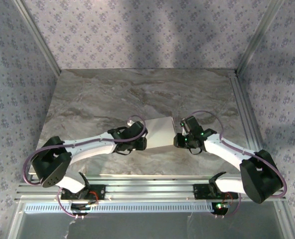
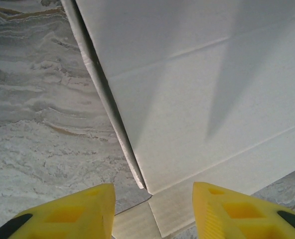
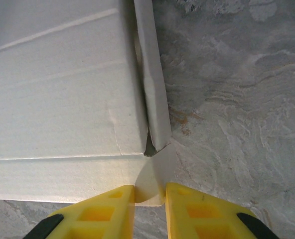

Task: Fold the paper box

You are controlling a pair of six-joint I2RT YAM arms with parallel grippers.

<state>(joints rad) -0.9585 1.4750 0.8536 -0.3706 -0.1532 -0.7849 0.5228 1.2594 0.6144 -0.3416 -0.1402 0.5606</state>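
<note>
free: worktop [image 1: 137, 94] far half, both far corners | blocked: paper box [image 1: 160, 133] near-centre, left pincer [image 1: 145, 140] just beside its left edge, right pincer [image 1: 177, 141] pinching its right tab | bounds: patterned walls [image 1: 137, 35] past left, far, right edges

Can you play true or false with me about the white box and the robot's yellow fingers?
1. The paper box is white. True.
2. The right fingers pinch a small flap at the box's corner. True.
3. The left fingers are squeezed shut on the box. False: they stand apart at the box's corner and clamp nothing.
4. The table is plain red. False: it is grey with a marbled stone pattern.
</note>
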